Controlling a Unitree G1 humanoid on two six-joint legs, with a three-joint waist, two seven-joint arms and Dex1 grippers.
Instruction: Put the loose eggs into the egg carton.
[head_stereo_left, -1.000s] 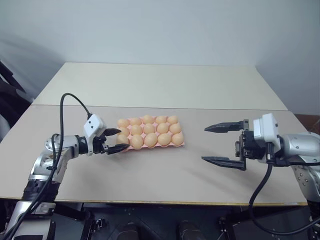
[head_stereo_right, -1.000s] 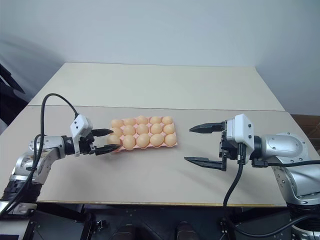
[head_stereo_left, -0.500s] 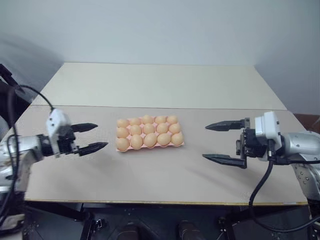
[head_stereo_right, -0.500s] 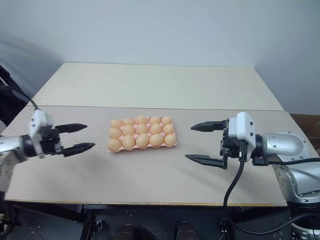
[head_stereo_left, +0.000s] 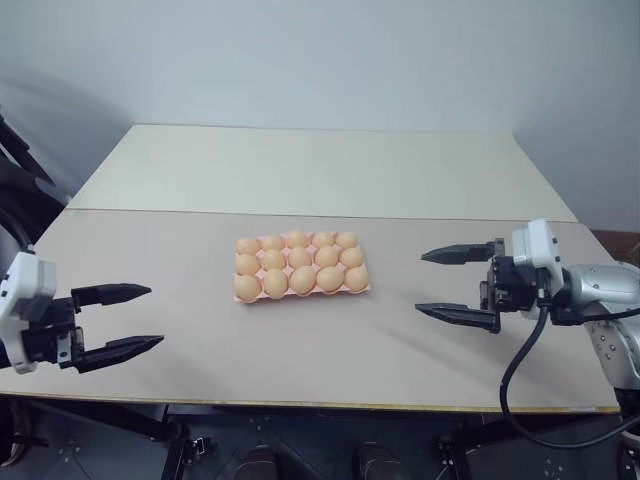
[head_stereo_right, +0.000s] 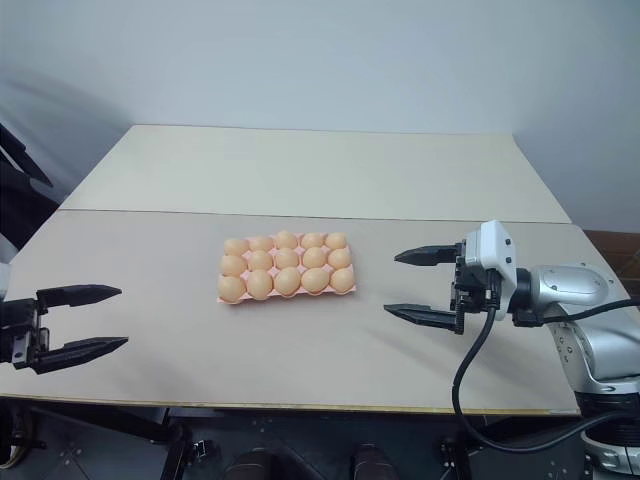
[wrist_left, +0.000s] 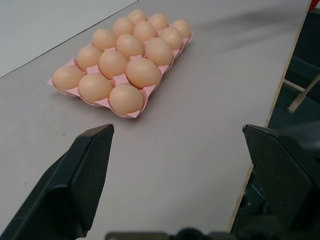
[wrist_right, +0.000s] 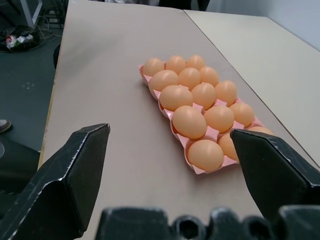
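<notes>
Beige tabletop (head_stereo_left: 320, 340), mid-width: egg carton (head_stereo_left: 301, 291) with all fifteen cups filled by eggs (head_stereo_left: 300, 262). Left hand (head_stereo_left: 118, 320) and right hand (head_stereo_left: 460, 282) open, empty, clear of carton; task apparently complete.

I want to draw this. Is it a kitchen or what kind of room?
Probably a robot test room, not a kitchen. Two plain tables stand against a bare wall, with only an egg carton full of eggs on top, and cables lie on the floor.

head eyes: high, looking forward and down over table (head_stereo_left: 330, 330)
wrist views: low, near tabletop, from opposite sides
shared: egg carton (wrist_left: 134, 113)
</notes>
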